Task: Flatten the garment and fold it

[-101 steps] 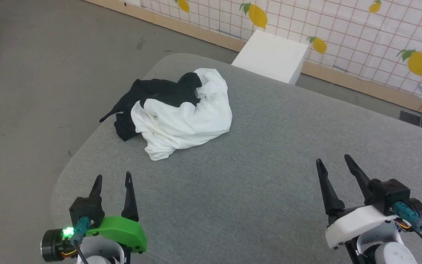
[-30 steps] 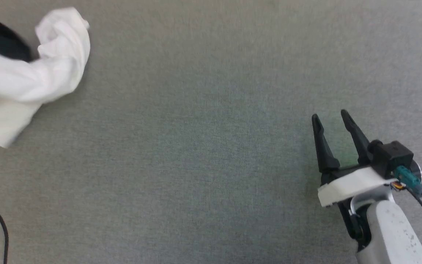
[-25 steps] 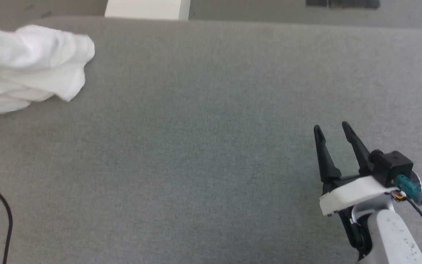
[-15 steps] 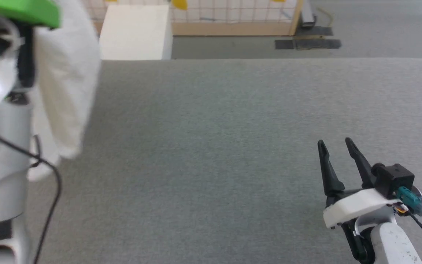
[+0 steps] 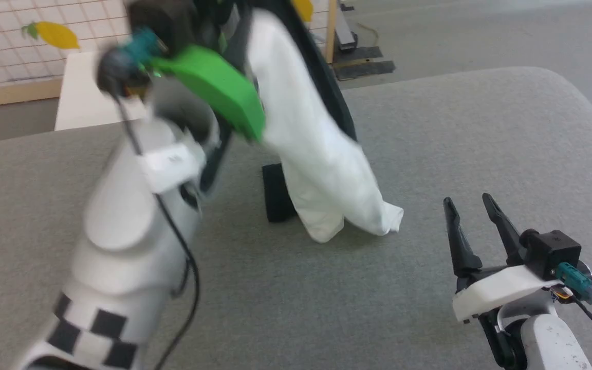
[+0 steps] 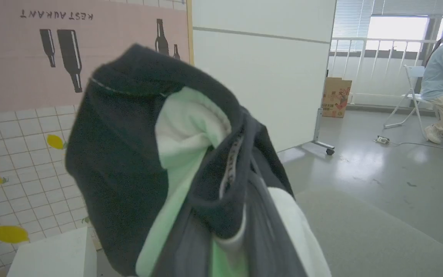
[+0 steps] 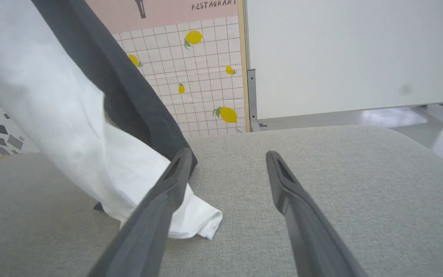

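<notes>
Two grippers stand in opposite states. The left gripper is raised high above the grey padded surface, and its jaws are drawn nearly together on the garment, which hangs from them in a long drape. In the left wrist view the cloth is heaped over and around the jaws, so their tips are hidden. What sits bunched at the pinch is the black collar with its lettered white neck tape, with white body cloth folded in beside it. The exact gap between the jaws cannot be read through the cloth, but the shirt hangs from them.

Below those jaws the white body falls at a slant, edged by a black sleeve. Its crumpled hem rests on the surface, and a black sleeve end touches down just beside it.

The right gripper stands low over the surface with its jaws spread wide and nothing between them. In the right wrist view the grey padding shows plainly through the gap between the fingers. The white hem lies ahead of these jaws and off to their left. In the head view it is near them but apart, and no cloth touches either finger.
</notes>
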Controlling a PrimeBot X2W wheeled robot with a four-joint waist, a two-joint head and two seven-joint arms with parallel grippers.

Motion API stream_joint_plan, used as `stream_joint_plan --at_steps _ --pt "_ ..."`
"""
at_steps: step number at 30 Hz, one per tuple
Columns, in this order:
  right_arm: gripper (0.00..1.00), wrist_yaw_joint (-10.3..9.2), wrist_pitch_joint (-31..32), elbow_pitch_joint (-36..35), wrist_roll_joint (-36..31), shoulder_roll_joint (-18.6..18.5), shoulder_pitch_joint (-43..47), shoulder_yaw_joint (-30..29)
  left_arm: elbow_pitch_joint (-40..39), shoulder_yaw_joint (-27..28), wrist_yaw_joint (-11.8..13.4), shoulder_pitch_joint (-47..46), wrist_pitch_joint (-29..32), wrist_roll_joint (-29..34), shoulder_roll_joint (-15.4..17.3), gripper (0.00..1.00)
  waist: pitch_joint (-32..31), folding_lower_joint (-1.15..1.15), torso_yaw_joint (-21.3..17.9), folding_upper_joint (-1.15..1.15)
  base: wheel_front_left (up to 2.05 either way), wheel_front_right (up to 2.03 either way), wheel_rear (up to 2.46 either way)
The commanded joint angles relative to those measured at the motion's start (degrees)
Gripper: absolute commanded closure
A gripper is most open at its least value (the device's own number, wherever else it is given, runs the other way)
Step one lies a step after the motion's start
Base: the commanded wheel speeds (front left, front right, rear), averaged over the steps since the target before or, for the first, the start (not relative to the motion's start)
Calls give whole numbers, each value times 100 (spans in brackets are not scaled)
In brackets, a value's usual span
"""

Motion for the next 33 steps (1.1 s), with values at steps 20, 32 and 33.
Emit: stream_joint_plan --at_steps 20,32,33 --pt "0 -9 45 -86 34 2 -67 -19 1270 -459 -250 1806 787 -759 -260 0 290 0 128 0 0 0 0" --pt "0 -9 230 -287 -86 2 125 -125 -111 620 370 3053 -1740 -37 364 0 33 0 630 0 0 0 0" --pt "0 -9 258 -322 -99 2 136 -136 -245 723 379 3173 -1746 44 387 0 31 0 673 0 0 0 0"
